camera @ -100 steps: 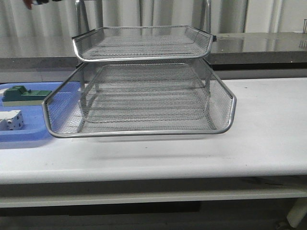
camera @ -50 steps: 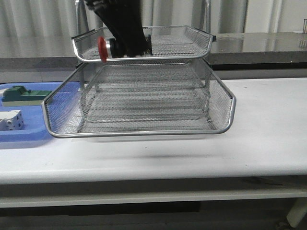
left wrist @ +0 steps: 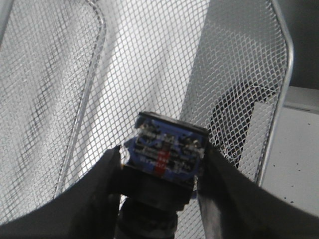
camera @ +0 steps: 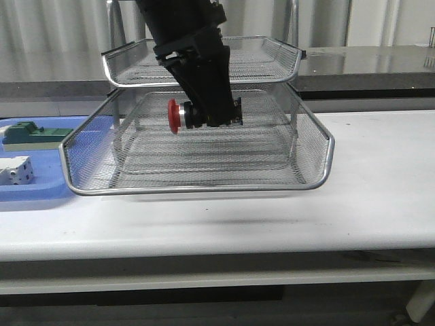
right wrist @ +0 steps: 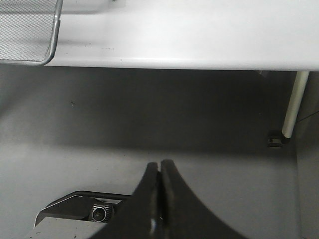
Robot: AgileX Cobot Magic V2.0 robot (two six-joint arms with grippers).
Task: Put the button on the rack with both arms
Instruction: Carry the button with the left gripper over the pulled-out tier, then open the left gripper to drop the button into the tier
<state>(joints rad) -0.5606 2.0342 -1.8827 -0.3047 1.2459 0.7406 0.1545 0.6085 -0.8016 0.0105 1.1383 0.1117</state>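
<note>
Fingers (left wrist: 99, 194) of the left end effector (camera: 212, 114) grasp the button (camera: 182, 115) by its body, over the rack (camera: 204, 183). Right end effector (right wrist: 159, 191) is clenched, empty, beyond the bench (right wrist: 199, 40) edge. No label is readable.

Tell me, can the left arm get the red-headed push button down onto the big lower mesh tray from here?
Probably yes: the left gripper, shut on the button, hangs over that tray, nothing visible beneath.
</note>
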